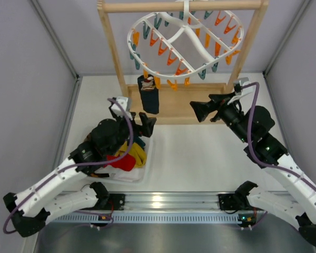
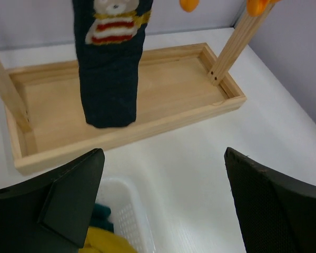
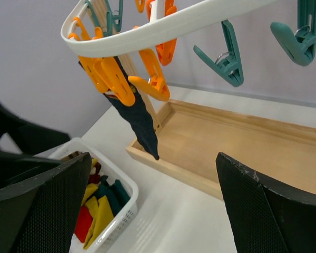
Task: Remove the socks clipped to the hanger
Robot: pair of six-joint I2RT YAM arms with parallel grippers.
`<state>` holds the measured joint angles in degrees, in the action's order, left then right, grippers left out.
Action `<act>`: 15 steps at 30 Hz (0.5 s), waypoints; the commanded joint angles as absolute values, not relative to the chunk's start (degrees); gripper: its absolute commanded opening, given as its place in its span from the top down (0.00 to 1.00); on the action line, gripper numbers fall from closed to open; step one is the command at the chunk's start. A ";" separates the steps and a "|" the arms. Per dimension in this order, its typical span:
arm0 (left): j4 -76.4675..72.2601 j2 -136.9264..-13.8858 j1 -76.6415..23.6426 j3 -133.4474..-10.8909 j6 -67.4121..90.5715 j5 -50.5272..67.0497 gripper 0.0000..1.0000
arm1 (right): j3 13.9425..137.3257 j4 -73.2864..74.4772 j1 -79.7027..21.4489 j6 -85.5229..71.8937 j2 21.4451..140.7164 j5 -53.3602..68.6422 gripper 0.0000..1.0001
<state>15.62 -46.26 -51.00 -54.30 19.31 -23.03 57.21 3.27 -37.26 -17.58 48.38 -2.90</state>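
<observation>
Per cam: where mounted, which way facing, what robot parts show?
Top external: above and behind the bases, looking down at the hanger on its wooden rack; both arms show.
Left wrist: on left arm, faces the navy sock over the rack's tray; left pincer open.
Right wrist: on right arm, looks under the hanger's clips; right pincer open.
Shared: both wrist views show the navy sock and white basket.

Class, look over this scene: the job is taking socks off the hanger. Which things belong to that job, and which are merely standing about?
Belonging to the job:
- navy sock, clipped on
- hanger
- loose socks lying in the white basket

Merely standing about:
- wooden rack
- table
</observation>
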 commanded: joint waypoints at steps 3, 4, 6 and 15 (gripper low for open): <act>-12.01 -53.34 -40.21 -48.97 5.46 -6.75 0.01 | 57.04 10.18 -36.56 -15.56 41.58 -0.88 0.03; -14.39 -54.13 -37.64 -46.52 6.15 -3.81 0.01 | 56.95 10.98 -36.56 -15.38 40.70 -0.53 0.03; -21.51 -56.85 -29.76 -44.40 8.86 3.82 0.01 | 56.60 12.99 -36.56 -14.68 38.33 1.39 0.03; -38.84 -68.28 -23.03 -40.78 8.09 25.30 0.01 | 55.02 13.62 -36.56 -13.19 35.07 12.46 0.02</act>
